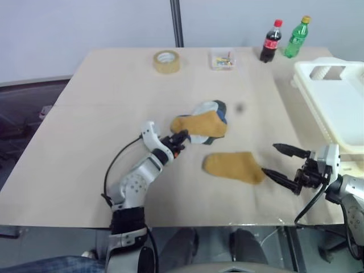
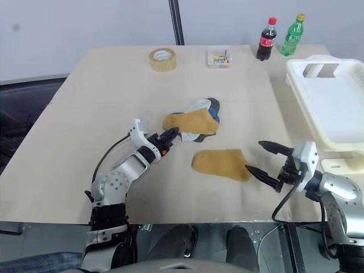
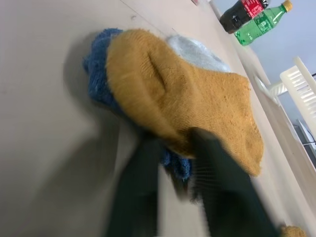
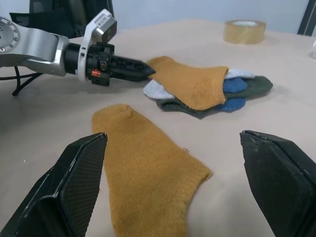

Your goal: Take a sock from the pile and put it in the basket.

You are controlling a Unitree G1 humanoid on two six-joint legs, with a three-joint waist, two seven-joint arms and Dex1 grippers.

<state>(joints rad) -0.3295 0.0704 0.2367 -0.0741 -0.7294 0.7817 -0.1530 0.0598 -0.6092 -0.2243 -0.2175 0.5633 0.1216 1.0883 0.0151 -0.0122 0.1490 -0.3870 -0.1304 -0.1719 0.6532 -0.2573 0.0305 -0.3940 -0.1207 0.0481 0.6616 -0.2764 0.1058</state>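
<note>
Left claw (image 1: 181, 139) is closing on the near edge of the top mustard sock (image 1: 200, 124) of the pile (image 1: 211, 116), mid-surface. The basket (image 1: 335, 96) lies well off to the right, beyond the wide-open right claw (image 1: 278, 161), so it's a long carry rightward.

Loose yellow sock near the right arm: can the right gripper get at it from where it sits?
Probably yes. The right gripper has its jaws open, pointing at the loose yellow sock, which lies flat on the table, with nothing between them.
</note>
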